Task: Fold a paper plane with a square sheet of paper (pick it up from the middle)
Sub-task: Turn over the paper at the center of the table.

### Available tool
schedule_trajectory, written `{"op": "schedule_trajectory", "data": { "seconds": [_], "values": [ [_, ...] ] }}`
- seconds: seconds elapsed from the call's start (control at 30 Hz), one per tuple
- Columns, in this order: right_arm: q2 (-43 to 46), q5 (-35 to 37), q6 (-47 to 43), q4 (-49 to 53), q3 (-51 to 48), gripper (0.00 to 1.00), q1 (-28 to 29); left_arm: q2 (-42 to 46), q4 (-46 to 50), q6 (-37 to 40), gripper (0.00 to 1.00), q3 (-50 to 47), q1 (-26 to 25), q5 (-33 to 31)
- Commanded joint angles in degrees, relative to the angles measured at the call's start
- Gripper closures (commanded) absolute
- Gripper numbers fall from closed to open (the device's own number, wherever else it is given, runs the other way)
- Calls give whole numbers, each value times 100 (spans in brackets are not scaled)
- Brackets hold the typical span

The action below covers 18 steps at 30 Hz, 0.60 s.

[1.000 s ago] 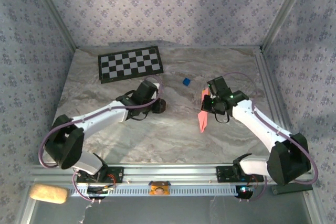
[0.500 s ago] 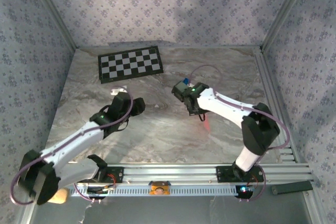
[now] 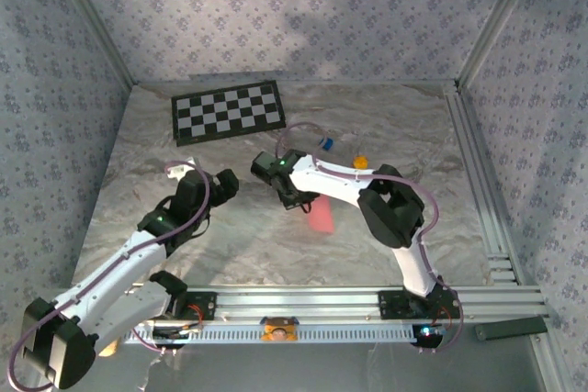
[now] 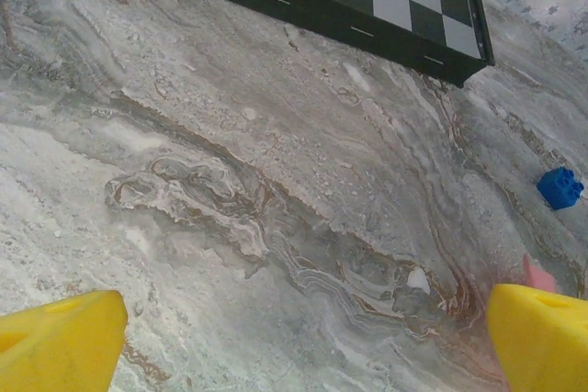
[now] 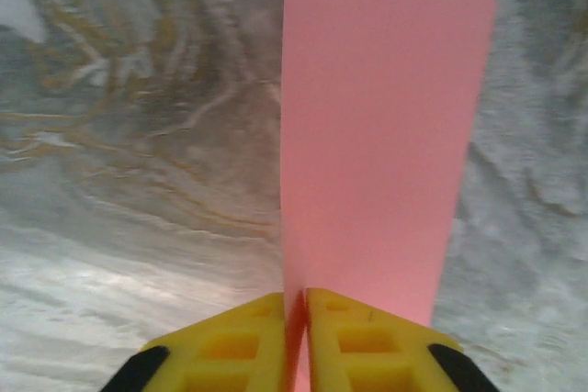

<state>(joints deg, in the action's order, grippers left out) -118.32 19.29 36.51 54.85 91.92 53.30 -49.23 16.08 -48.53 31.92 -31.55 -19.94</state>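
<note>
Bench (image 3: pixel 184 254) w/ grey marble-look top, patterned walls on three sides. R arm reaches across to mid-bench, and its R tool (image 3: pixel 292 194) is clamped on the paper plane (image 3: pixel 321 216). In the R wrist cam the two yellow fingers (image 5: pixel 239 337) sit almost together w/ the pink edge pinched btwn them. From there the paper runs away from the tool as a long, flat folded strip w/ one slanted far corner.

From above, the plane lies near centre of bench, trailing from the tool toward the near-right. Can't tell if its far end touches the surface.

L tool (image 3: pixel 223 186) stands wide open, to the left of the R tool and apart from the paper. In the L wrist cam its yellow fingertips sit at the two bottom corners, far apart, w/ bare bench btwn them. A pink sliver (image 4: pixel 537 274) shows just above the right-hand fingertip, prob the same paper, but too little of it to be sure.

Checkerboard mat (image 3: pixel 228 110) lies flat at far-left of bench, well clear of both tools. Blue block (image 3: pixel 325 143) and orange block (image 3: pixel 360 162) sit just beyond the R arm, near each other but not touching
</note>
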Motion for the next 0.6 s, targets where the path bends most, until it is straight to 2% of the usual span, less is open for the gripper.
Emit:
{"op": "schedule_trajectory", "data": {
  "seconds": [0.0, 0.1, 0.17, 0.3, 0.4, 0.5, 0.57],
  "values": [
    [100, -855, -4, -483, -33, 83, -170, -78, 134, 33, 0, 103, 127, 341],
    [571, -1743, -5, -1426, -592, 76, -417, -288, -27, 107, 0, 148, 263, 796],
    [1050, -2310, -4, -2178, -1205, 66, -615, -506, -215, 251, 0, 210, 311, 1234],
    [1981, -3127, 282, -3516, -2485, 57, -1127, -977, -517, 493, 1, 372, 322, 1886],
    [2637, -3448, 507, -4238, -3387, 59, -1575, -1475, -557, 555, 8, 616, 311, 2281],
    [3053, -3594, 674, -4643, -4116, 68, -2061, -2018, -724, 603, 18, 855, 274, 2805],
    [3189, -3948, 784, -4961, -4578, 71, -2397, -2453, -803, 636, 24, 1068, 224, 3181]
  ]
}}
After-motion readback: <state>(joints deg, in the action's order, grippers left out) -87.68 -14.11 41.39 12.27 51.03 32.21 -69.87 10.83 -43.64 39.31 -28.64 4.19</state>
